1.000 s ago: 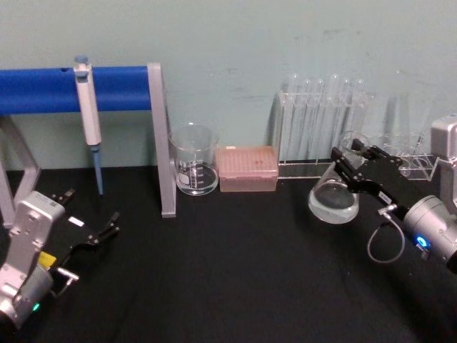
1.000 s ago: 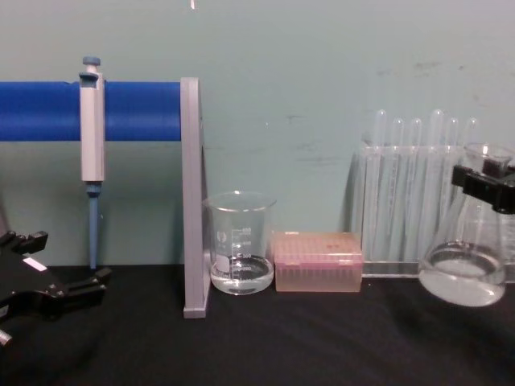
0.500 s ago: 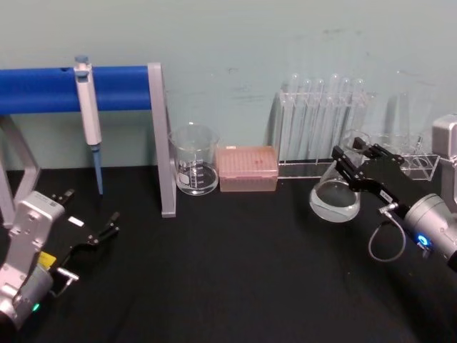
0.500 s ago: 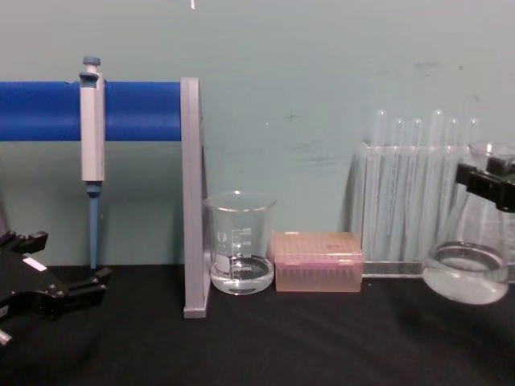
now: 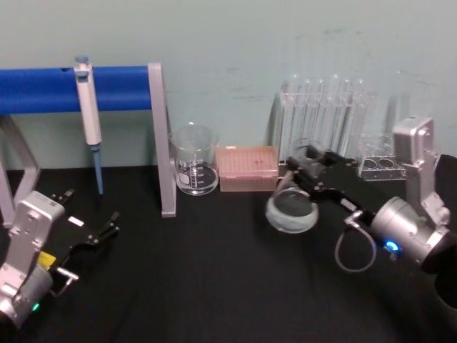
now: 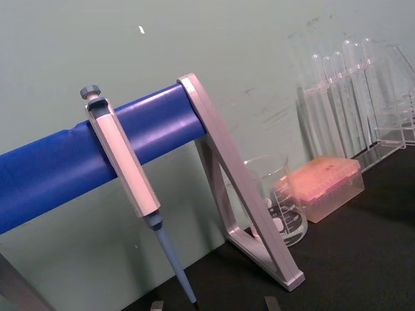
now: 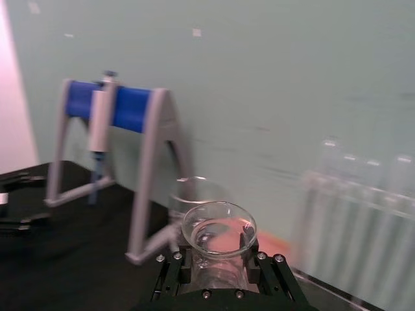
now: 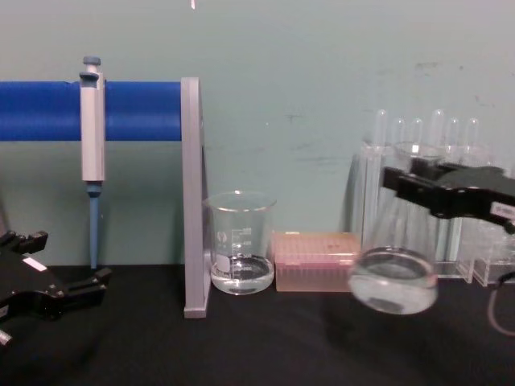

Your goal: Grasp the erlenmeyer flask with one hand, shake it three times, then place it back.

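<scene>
In the head view, the black right gripper (image 5: 305,170) has its fingers (image 5: 314,158) clenched on the neck of the clear glass conical erlenmeyer flask (image 5: 291,210). The flask hangs tilted just right of the frame's middle, in front of the pink plastic tip box (image 5: 246,168). Half a second ago it was well over to the right, so it has swung leftward; I take this for one stroke of the shaking. The black left gripper (image 5: 91,230) sits at lower left over the black desk (image 5: 214,293), fingers spread and holding nothing.

The left wrist view looks at the grey pipette (image 6: 123,165) hung on the blue bar (image 6: 58,168), and the cylindrical glass beaker (image 6: 279,197) lower right.

In the right wrist view the flask's open mouth sits at lower middle, pinched between the fingers, with the room behind smeared.

In the chest view the flask is at lower right, its round base lifted off the desk with a little liquid inside. It has come in from the right edge. How many shakes are done I can't tell, and it is not yet set down
</scene>
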